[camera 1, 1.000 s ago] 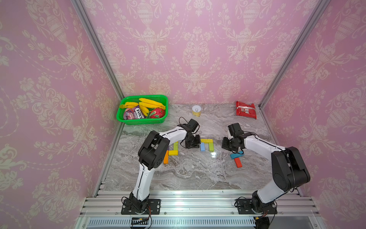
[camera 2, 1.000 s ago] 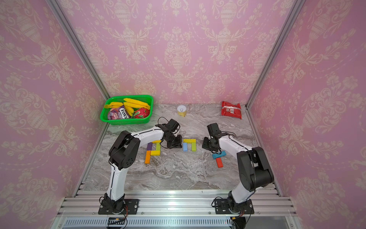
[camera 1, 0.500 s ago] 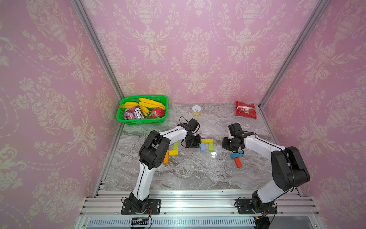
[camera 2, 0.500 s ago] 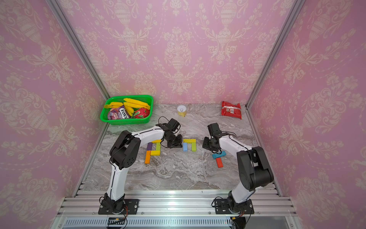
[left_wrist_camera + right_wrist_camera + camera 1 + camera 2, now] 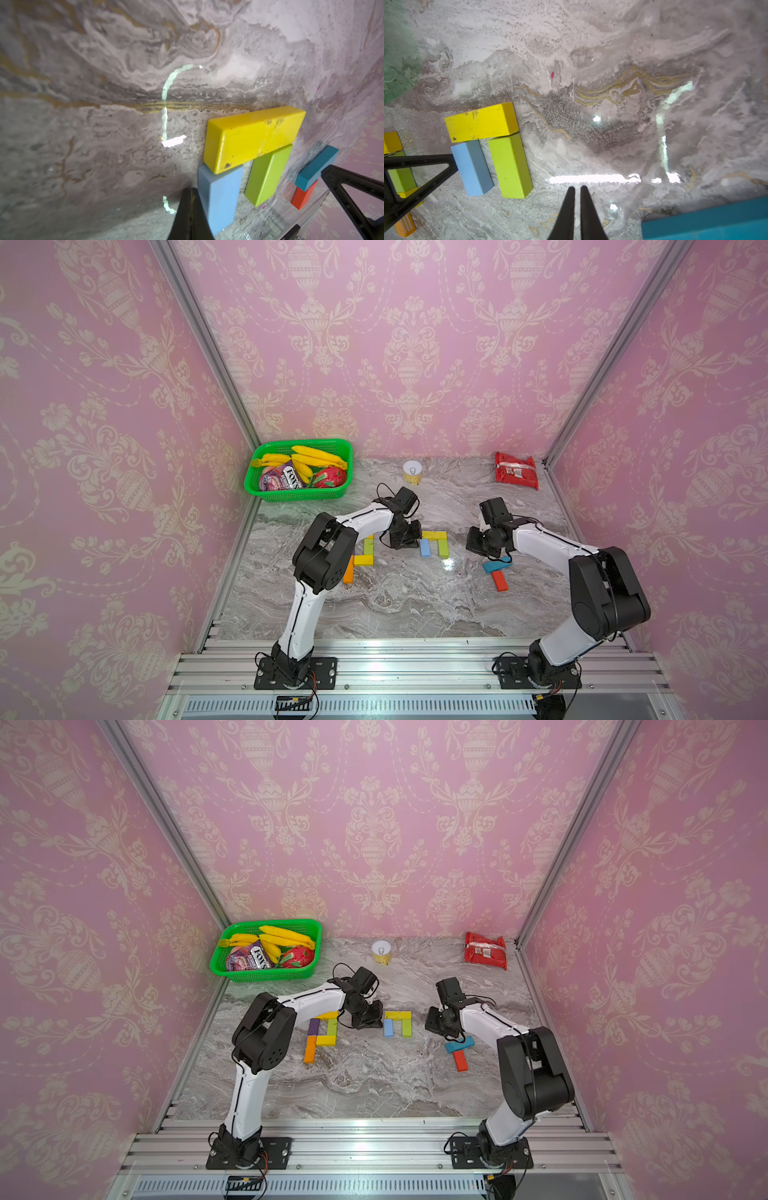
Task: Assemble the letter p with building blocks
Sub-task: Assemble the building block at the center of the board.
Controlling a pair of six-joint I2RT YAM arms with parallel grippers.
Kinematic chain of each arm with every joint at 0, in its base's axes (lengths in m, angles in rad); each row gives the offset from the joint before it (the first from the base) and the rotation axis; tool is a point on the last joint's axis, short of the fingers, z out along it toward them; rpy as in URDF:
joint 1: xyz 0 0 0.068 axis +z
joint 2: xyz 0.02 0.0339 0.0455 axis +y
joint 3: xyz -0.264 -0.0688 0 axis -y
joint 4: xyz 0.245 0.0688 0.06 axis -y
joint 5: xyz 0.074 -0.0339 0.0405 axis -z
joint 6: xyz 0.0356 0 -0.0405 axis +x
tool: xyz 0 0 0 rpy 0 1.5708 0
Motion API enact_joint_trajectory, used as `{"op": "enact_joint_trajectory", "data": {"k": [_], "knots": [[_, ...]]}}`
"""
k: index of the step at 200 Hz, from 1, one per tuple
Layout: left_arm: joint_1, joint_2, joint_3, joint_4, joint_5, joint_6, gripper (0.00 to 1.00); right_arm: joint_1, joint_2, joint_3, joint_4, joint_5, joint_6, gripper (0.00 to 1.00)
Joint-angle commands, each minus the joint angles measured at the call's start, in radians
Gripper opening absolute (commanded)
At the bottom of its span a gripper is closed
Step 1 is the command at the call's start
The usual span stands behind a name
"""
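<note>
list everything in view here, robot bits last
p-shape blocks: five, two yellow, purple, lime, orange, by the left arm
arch blocks: three, yellow, light blue, lime, between the grippers
t-shape blocks: two, teal and red, by the right arm
basket: one, green, back corner
bananas: several, yellow, in basket
sweets packet: one, purple, in basket
fruit: one, red, in basket
can: one, yellow, back middle
snack packet: one, red, opposite back corner
left gripper: one, black, shut, beside the light blue block
right gripper: one, black, shut, empty, near the arch
</note>
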Motion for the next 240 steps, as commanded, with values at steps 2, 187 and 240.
{"op": "enact_joint_trajectory", "data": {"k": [2, 187, 240], "knots": [[0.008, 0.031, 0.030, -0.031, -0.014, 0.023, 0.00, -0.007, 0.023, -0.003, 0.007, -0.010, -0.023, 0.11], [0.015, 0.051, 0.056, -0.043, -0.010, 0.022, 0.00, -0.013, 0.030, -0.005, 0.005, -0.021, -0.026, 0.11], [0.027, -0.034, 0.009, -0.058, -0.090, 0.034, 0.00, -0.013, -0.021, -0.026, 0.039, -0.018, -0.020, 0.14]]}}
